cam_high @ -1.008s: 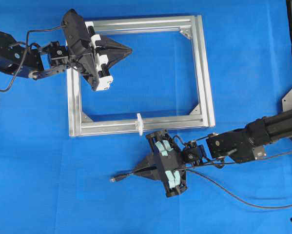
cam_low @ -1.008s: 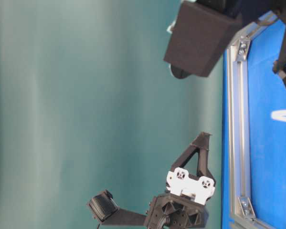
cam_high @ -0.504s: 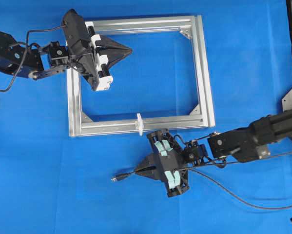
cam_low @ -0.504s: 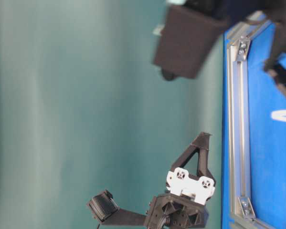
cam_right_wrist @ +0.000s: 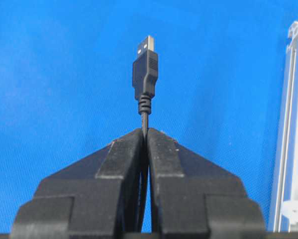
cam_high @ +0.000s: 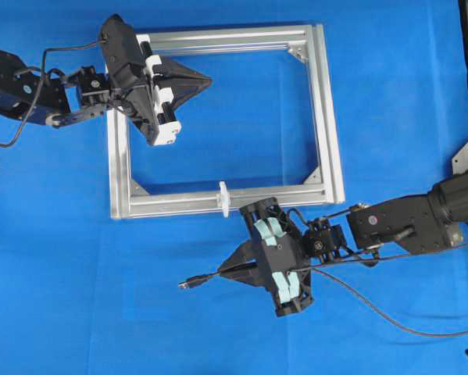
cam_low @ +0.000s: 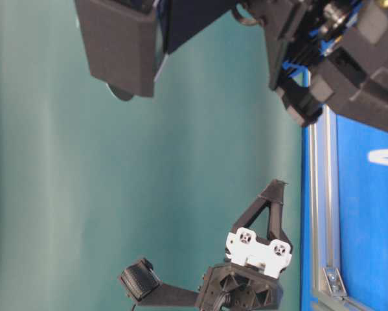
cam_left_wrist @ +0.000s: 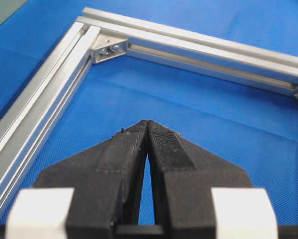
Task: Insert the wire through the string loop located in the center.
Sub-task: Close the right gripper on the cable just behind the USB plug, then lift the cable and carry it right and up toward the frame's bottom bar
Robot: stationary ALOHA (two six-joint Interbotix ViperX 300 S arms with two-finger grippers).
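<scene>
**Desk:** Two grippers over the blue table, then. What is the right gripper doing?

**Photographer:** Its fingers are pressed together on the wire, pinching the black cable just behind the plug. Seen from the wrist, the plug stands straight out past the fingertips, metal end foremost, above bare blue cloth.

**Desk:** And from overhead?

**Photographer:** The right gripper points toward the left of the picture, with the plug end of the wire sticking out beyond the tips. The rest of the cable trails back past the wrist and curves off to the right edge.

**Desk:** Where is the string loop?

**Photographer:** On the near bar of the silver frame, about midway along it, a small white clip. It sits above the right gripper's fingers in the overhead shot and slightly behind their tips, near but apart from them. The wire is not through it.

**Desk:** The left gripper?

**Photographer:** Fingers closed tip to tip with nothing between them (the wrist view shows that clearly). It hangs over the frame's open middle, tips pointing into it, near the far left corner bracket.
</scene>
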